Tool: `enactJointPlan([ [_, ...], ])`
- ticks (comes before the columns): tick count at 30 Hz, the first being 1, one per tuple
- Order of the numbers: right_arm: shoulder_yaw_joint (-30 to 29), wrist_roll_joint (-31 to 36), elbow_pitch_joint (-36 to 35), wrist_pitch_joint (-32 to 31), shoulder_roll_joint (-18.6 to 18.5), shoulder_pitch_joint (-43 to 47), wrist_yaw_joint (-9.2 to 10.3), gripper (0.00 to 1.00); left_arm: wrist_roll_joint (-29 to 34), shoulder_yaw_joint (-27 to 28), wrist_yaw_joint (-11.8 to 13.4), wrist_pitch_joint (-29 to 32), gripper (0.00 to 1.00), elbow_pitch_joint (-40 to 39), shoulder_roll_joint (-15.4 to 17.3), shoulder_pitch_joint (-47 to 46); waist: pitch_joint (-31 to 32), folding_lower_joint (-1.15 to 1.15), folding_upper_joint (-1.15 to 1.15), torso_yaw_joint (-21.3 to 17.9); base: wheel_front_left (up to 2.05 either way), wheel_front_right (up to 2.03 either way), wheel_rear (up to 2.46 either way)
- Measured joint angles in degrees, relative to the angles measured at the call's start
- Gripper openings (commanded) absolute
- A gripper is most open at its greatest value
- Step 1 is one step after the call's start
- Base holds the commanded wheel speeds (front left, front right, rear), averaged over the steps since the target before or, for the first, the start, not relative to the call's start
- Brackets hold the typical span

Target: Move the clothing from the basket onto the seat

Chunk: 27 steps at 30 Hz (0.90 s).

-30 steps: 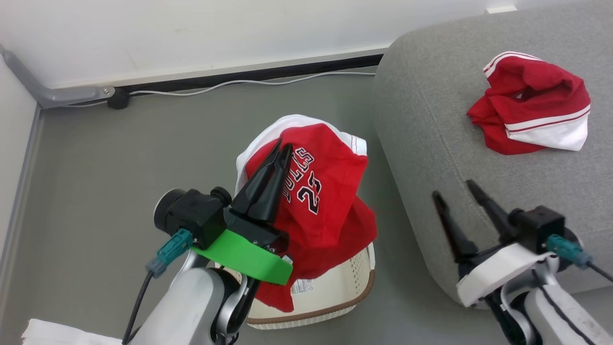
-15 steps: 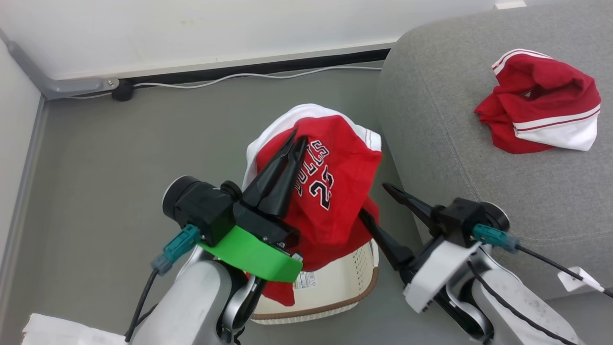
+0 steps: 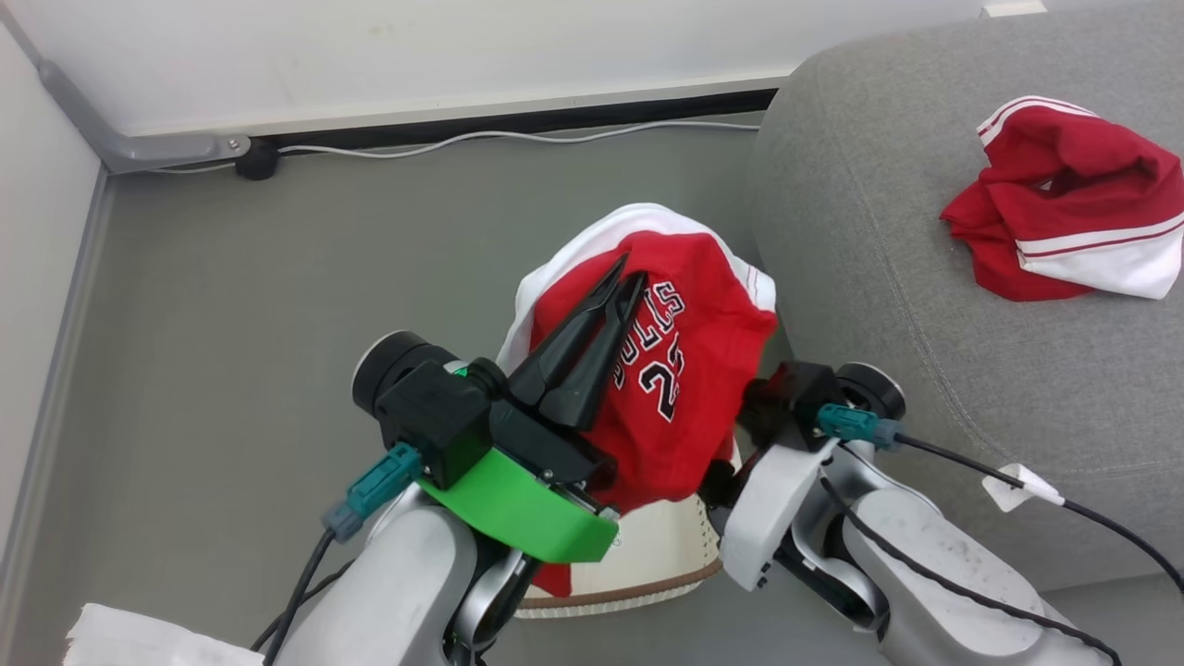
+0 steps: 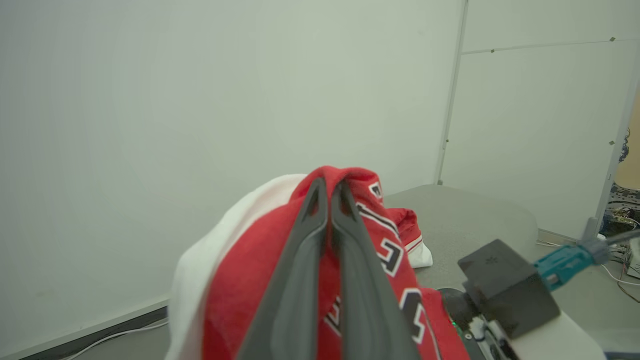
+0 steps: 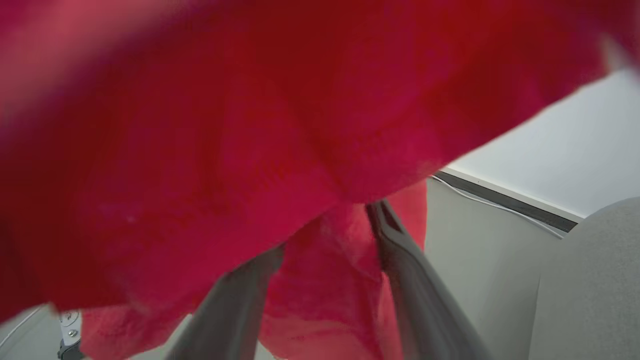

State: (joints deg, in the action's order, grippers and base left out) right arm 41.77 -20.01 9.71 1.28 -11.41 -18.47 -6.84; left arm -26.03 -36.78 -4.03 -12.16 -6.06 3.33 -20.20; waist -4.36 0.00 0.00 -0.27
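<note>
ok so the red sleeveless jersey with white side panels and black-and-white lettering (image 3: 689, 398) is up off the small cream perforated plastic basket with the brown rim (image 3: 661, 546). It's pinched at its top fold by the left fingers (image 3: 583, 342), which are squeezed tight together, and the rest droops straight down toward the basket. The right fingers (image 5: 407, 285) are poked in from the right, under that drooping lower part. They sit a bit apart with a red fold between them, but that view is blurry, so I honestly can't tell if they're gripping yet. The key bit is that the big grey upholstered seat (image 3: 888, 277) is right of the jersey, on the right arm's side. The other crumpled red-and-white garment (image 3: 1064, 213) is already lying on its far right.
</note>
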Motion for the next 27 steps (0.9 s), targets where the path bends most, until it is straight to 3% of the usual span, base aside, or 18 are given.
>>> enactJointPlan([
  [19,2.2,-4.0,3.2,4.2,1.2,-2.5,-0.23,0.00,-0.4,-0.3,0.0,0.1,0.03,1.8,0.0,0.0,0.4,0.00,0.00,0.1,0.00,0.00,0.00],
  [21,2.9,-4.4,3.5,5.3,1.4,-2.7,-0.23,0.00,-0.5,-0.2,0.0,0.1,0.85,2.2,0.0,0.0,0.7,0.00,0.00,0.0,0.00,0.00,0.00],
  [22,3.2,-4.5,3.5,6.0,1.5,-2.8,-0.23,0.00,-0.5,-0.2,0.0,0.1,1.00,2.3,0.0,0.0,0.8,0.00,0.00,-0.1,0.00,0.00,0.00],
  [27,3.1,-4.7,3.3,9.3,1.3,-3.8,-0.23,0.00,-0.5,-0.3,0.0,0.1,1.00,2.2,-0.1,0.0,1.3,0.00,0.00,-0.5,0.00,0.00,0.00],
])
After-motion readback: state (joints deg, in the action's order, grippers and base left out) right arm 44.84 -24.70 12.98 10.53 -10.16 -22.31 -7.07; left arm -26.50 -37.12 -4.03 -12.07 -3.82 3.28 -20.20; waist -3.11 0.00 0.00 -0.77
